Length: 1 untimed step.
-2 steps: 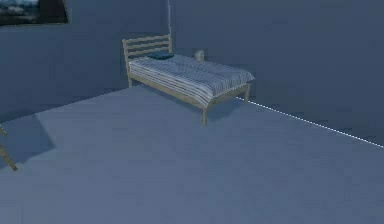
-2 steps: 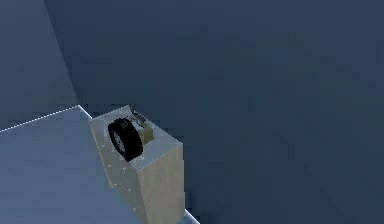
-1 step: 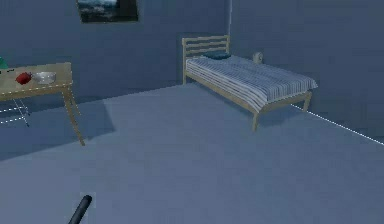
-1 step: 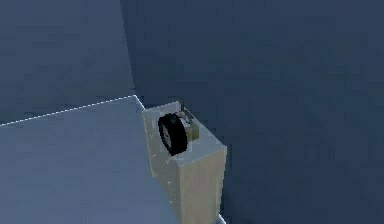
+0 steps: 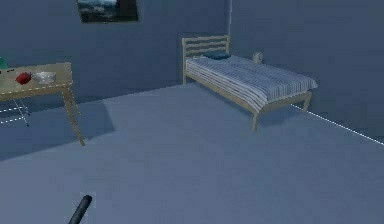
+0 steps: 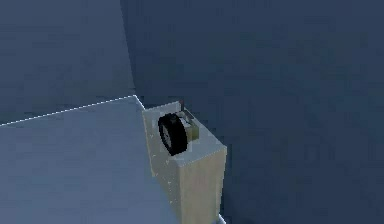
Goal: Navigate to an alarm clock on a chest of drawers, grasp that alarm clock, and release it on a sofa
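A pale, boxy chest (image 6: 197, 178) stands on the floor near the room's corner in the arm side view, close to the dark wall. On its top sits a small round thing with a black face and an olive body (image 6: 176, 132), shaped like an alarm clock. It stands upright toward the near end of the chest's top.
In the forward view a wooden-framed bed (image 5: 250, 82) with a striped cover stands at the back right. A wooden table (image 5: 62, 76) with a bowl and small items is at the left. A framed picture (image 5: 107, 9) hangs on the back wall. Wide floor (image 5: 200, 150) lies between them.
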Motion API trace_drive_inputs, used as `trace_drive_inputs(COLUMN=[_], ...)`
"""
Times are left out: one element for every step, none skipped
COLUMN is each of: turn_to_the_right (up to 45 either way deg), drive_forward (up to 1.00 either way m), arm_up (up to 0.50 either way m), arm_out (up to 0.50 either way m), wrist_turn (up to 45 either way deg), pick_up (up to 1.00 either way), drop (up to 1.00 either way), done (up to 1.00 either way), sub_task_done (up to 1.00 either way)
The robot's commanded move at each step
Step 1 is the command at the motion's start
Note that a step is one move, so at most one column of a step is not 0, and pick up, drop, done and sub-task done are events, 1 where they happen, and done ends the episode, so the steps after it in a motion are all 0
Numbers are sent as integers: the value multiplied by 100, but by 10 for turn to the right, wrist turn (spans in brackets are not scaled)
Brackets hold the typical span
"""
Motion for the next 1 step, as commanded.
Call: trace_drive_inputs(turn_to_the_right=[0], drive_forward=[0], arm_up=[32], arm_out=[0], wrist_turn=[0], pick_up=[0], drop=[0], done=[0], sub_task_done=[0])
